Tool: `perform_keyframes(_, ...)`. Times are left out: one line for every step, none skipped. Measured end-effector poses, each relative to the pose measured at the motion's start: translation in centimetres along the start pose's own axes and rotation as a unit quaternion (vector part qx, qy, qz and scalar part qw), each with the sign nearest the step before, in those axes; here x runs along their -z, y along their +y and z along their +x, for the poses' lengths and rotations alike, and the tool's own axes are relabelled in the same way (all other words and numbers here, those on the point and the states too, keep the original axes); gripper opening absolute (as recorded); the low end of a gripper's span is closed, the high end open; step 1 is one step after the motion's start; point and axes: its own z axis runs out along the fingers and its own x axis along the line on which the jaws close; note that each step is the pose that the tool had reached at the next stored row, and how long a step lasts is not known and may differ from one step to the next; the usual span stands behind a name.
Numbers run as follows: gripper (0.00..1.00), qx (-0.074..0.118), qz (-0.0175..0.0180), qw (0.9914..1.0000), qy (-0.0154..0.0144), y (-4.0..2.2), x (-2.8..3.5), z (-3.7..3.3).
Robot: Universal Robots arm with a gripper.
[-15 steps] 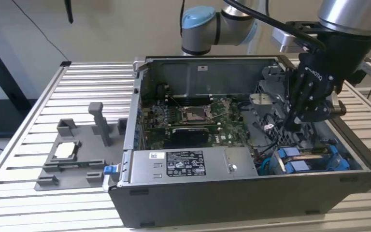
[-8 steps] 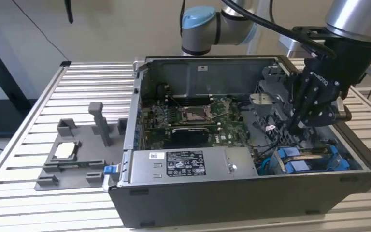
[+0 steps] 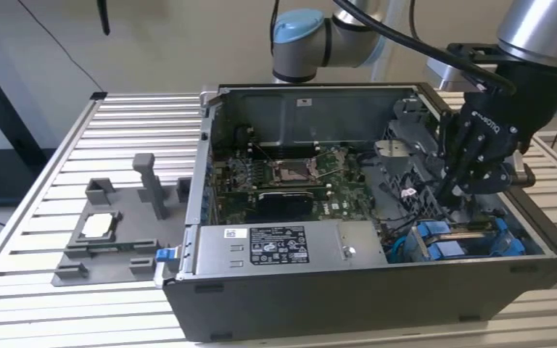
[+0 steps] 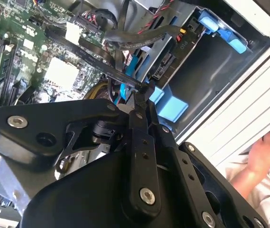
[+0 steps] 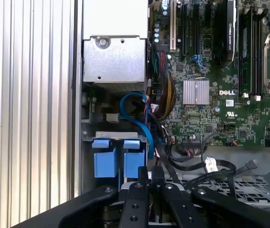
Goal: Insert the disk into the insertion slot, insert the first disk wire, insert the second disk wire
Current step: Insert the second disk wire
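My gripper (image 3: 452, 194) reaches down into the open computer case, just above the grey drive cage, the insertion slot (image 3: 464, 230), at the exterior view's right. In both wrist views the fingers stand shut. In the second wrist view my gripper (image 4: 144, 89) pinches the end of a flat black disk wire (image 4: 89, 52) that runs back over the motherboard. Blue plastic frame tabs (image 5: 107, 159) sit side by side in the cage, right beside my gripper (image 5: 150, 170). The disk's side with its circuit board shows inside the cage. A blue cable (image 5: 137, 121) loops behind the tabs.
The silver power-supply box (image 3: 278, 246) lies along the case's front wall. The motherboard (image 3: 278, 177) fills the case floor. A grey fixture (image 3: 114, 235) stands on the slatted table at the exterior view's left. A person's hand (image 4: 263, 154) rests outside the case.
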Motion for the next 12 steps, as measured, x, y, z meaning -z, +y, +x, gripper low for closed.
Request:
perform_keyframes(0.16, 0.000, 0.0000, 1.00000, 0.0000, 0.00, 0.00, 0.00)
perform_keyframes(0.16, 0.000, -0.0001, 1.00000, 0.0000, 0.00, -0.01, 0.00)
perform_keyframes(0.16, 0.000, -0.0003, 1.00000, 0.0001, -0.01, -0.02, 0.01)
perform_keyframes(0.16, 0.000, -0.0011, 1.00000, 0.0001, -0.03, -0.05, 0.01)
perform_keyframes(0.16, 0.000, -0.0025, 1.00000, 0.0000, -0.06, -0.09, 0.00)
perform_keyframes(0.16, 0.000, -0.0043, 0.99999, 0.0000, -0.09, -0.13, 0.00)
perform_keyframes(0.16, 0.000, -0.0065, 0.99998, 0.0001, -0.13, -0.16, 0.00)
perform_keyframes(0.16, 0.000, -0.0086, 0.99996, 0.0001, -0.18, -0.20, 0.01)
perform_keyframes(0.16, 0.000, -0.0106, 0.99994, 0.0002, -0.21, -0.24, 0.02)
perform_keyframes(0.16, 0.001, -0.0130, 0.99992, 0.0002, -0.25, -0.28, 0.02)
perform_keyframes(0.16, 0.001, -0.0157, 0.99988, 0.0002, -0.29, -0.32, 0.03)
perform_keyframes(0.16, 0.001, -0.0185, 0.99983, 0.0002, -0.33, -0.35, 0.04)
